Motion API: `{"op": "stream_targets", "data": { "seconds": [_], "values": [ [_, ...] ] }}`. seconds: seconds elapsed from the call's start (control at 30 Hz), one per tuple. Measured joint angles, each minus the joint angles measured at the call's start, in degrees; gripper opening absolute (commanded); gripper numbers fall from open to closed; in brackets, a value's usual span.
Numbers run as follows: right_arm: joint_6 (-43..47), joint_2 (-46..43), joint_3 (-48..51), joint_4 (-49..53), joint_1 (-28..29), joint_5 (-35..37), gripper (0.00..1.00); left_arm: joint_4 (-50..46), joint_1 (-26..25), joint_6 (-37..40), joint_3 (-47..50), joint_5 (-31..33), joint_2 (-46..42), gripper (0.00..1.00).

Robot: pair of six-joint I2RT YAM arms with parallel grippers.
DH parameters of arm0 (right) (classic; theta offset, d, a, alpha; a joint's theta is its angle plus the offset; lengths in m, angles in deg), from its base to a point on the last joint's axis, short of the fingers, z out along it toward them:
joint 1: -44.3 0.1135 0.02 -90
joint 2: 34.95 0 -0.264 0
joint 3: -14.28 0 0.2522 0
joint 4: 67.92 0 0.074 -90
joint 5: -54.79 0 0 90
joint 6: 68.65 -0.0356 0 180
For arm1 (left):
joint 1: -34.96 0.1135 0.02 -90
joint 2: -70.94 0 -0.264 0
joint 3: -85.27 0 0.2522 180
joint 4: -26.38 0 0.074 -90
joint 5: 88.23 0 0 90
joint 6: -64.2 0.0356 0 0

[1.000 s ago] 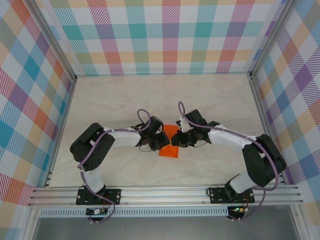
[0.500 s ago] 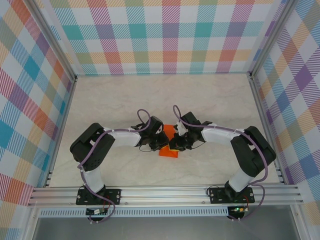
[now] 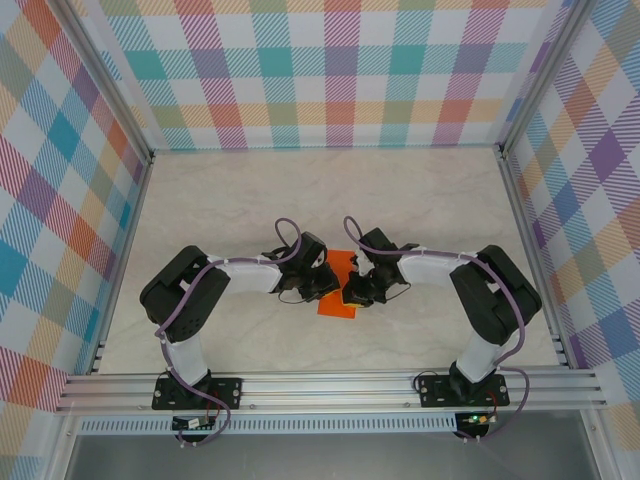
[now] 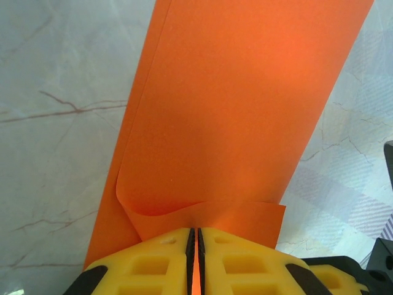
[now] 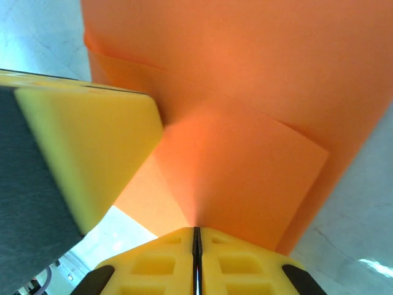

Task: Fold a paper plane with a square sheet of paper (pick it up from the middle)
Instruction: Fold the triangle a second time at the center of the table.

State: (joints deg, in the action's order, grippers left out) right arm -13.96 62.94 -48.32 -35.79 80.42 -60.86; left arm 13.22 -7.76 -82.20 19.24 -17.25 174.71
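Observation:
The square sheet of paper (image 3: 337,303) is bright orange and lies folded on the table between my two grippers. My left gripper (image 3: 322,288) is shut on its near edge. In the left wrist view a curled flap of the paper (image 4: 245,110) rises at the yellow fingertips (image 4: 153,264), and an orange strip shows in the slit of the left gripper (image 4: 194,236). My right gripper (image 3: 350,292) is shut with nothing in its slit. Its tips (image 5: 196,232) rest against a folded flap of the paper (image 5: 258,92). A left finger (image 5: 86,147) stands close beside it.
The pale marbled table (image 3: 320,200) stretches back from the paper. Plaid walls stand on three sides. An aluminium rail (image 3: 330,385) runs along the near edge, where both arm bases are bolted.
The right gripper, still shut, has moved down to the paper, still close to the left gripper. The left gripper has kept its place and its hold.

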Motion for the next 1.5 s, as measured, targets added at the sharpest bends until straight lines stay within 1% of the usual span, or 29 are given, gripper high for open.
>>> {"op": "stream_targets", "data": {
  "seconds": [0.53, 0.7, 0.83, 1.07, 1.27, 1.5],
  "values": [
    [1.97, -0.26, -0.52, 3.43, 0.17, 3.67, 0.11, -0.02, -0.07, 0.31, 0.0, -0.02, 0.0, 0.13],
    [2.05, -4.0, -0.79, 7.3, 0.37, 3.74, 0.12, -0.04, -0.07, 0.31, 0.0, 0.0, 0.0, 0.13],
    [1.42, -5.7, -1.73, 7.04, 1.05, 2.32, 0.13, -0.04, -0.07, 0.31, 0.0, 0.0, 0.0, 0.13],
    [0.11, -4.28, -2.08, 6.1, 2.75, 1.64, 0.13, -0.17, -0.07, 0.31, -0.04, 0.0, 0.0, 0.13],
    [0.13, 0.46, -2.03, 6.6, 2.91, 4.48, 0.13, -0.22, -0.07, 0.31, -0.09, -0.02, 0.0, 0.13],
    [0.13, -0.13, -0.83, 5.55, 2.89, 5.16, 0.13, -0.37, -0.13, 0.68, -0.13, 0.02, 0.0, 0.13]
  ]
}}
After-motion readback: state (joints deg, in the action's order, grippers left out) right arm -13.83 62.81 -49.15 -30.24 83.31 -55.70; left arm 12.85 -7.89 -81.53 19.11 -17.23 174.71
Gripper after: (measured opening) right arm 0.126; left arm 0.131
